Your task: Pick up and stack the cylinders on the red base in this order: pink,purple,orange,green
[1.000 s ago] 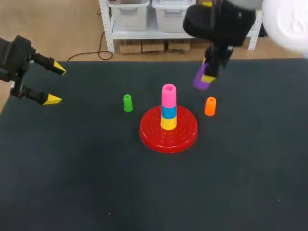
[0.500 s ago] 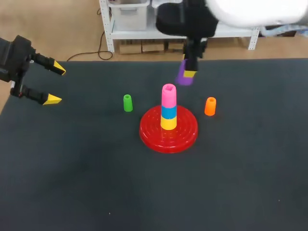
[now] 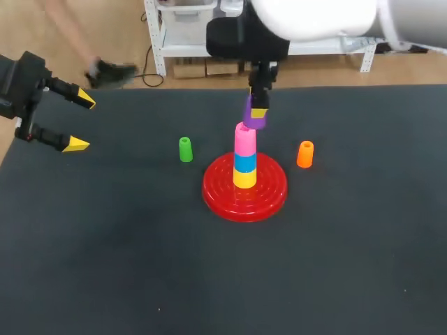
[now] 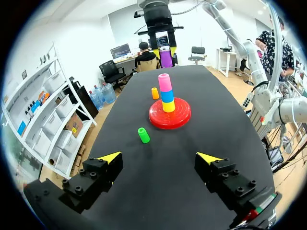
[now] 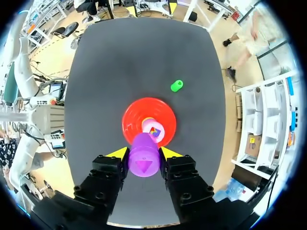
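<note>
Your right fingers (image 5: 169, 153) clamp the purple plastic cylinder (image 3: 253, 121) just above the pink plastic cylinder (image 3: 244, 138) atop the round red base (image 3: 223, 197) stack, so next you'll likely centre it and lower.

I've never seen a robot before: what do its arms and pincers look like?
The right arm has a bulky, rounded white shell with a black wrist. The left pincer and right pincer are black, blocky and studded with screws, each with two pointed yellow tips.
</note>
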Motion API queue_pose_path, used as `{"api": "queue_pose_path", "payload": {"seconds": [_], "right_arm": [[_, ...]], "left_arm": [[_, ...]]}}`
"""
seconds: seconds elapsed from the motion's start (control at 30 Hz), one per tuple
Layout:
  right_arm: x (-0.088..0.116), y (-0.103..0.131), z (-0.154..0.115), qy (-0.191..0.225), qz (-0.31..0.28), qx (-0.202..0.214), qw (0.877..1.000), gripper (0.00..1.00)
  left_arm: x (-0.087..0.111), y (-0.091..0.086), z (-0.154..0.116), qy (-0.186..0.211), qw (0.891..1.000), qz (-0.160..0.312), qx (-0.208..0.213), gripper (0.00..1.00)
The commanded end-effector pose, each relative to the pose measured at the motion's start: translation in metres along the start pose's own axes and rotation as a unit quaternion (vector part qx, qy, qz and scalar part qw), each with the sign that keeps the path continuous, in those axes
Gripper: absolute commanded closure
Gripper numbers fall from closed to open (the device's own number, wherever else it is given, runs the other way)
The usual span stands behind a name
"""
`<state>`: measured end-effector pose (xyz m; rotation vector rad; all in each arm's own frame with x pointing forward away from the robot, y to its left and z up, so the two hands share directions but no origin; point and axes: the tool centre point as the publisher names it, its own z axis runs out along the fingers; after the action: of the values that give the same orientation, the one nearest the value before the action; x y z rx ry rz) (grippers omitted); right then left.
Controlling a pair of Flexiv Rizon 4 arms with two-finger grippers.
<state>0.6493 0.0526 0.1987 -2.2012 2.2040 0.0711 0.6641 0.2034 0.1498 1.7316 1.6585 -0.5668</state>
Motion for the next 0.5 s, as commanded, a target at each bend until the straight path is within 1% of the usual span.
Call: {"api": "queue_pose_path", "payload": {"seconds": [0.03, 0.4, 0.5], "right_arm": [[-0.005, -0.007, 0.004, 0.004, 0.000, -0.003, 1.000, 1.00], [-0.007, -0.015, 0.015, 0.006, 0.004, -0.010, 1.000, 1.00], [-0.008, -0.018, 0.016, 0.012, 0.007, -0.002, 1.000, 1.00]], "left_arm": [[0.001, 0.001, 0.001, 0.000, 1.000, 0.001, 0.000, 0.00], [0.001, 0.001, 0.001, 0.000, 1.000, 0.001, 0.000, 0.00], [0.001, 0.001, 0.001, 0.000, 1.000, 0.001, 0.000, 0.00]]}}
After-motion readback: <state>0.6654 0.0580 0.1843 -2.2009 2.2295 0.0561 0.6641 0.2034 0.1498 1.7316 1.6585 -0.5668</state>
